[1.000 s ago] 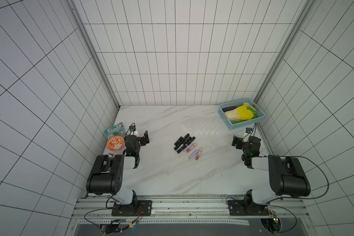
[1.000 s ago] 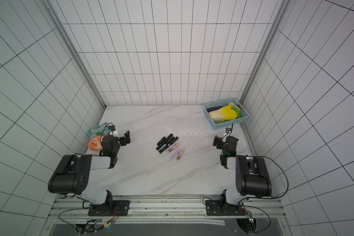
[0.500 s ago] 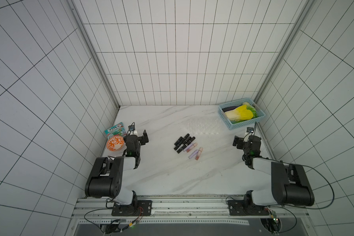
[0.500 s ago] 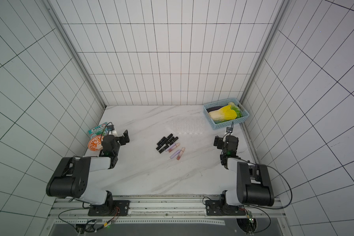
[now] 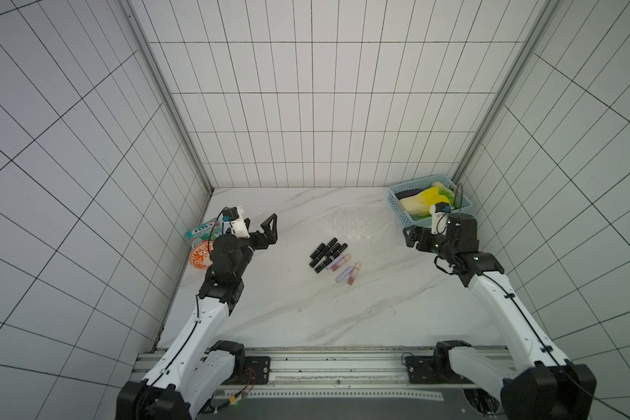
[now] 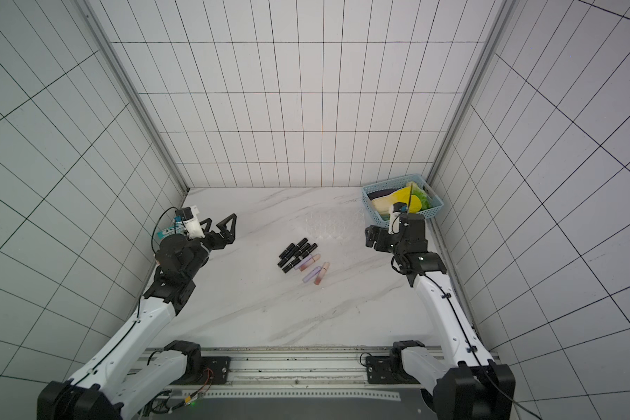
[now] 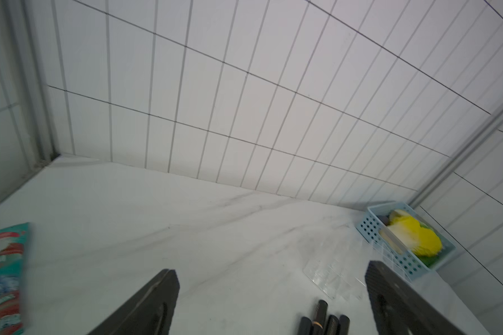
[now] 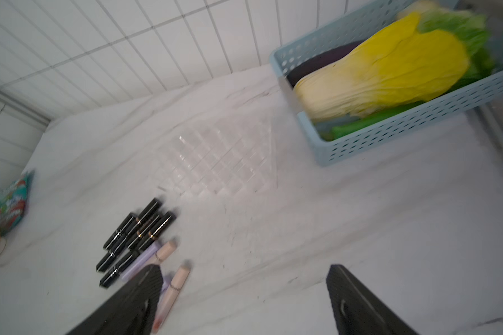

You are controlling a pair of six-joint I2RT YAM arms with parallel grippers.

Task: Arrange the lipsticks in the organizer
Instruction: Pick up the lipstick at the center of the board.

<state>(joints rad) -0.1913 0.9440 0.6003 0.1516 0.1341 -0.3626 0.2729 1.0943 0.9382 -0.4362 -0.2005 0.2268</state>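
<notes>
- Desk [image 5: 288,309], white marble, carries everything.
- Blue basket [image 5: 397,205] sits in the far right corner.
- Clear organizer [image 8: 224,153] stands just beside the basket, toward the middle.
- My left tool [image 5: 259,229] hovers by the left wall, jaws wide, gripping nothing.
- My right tool [image 8: 244,272] hangs near the basket, jaws wide, gripping nothing.
- Lipsticks [image 5: 328,251] lie flat mid-desk, near the organizer: black ones bunched, lavender and pink alongside.
</notes>
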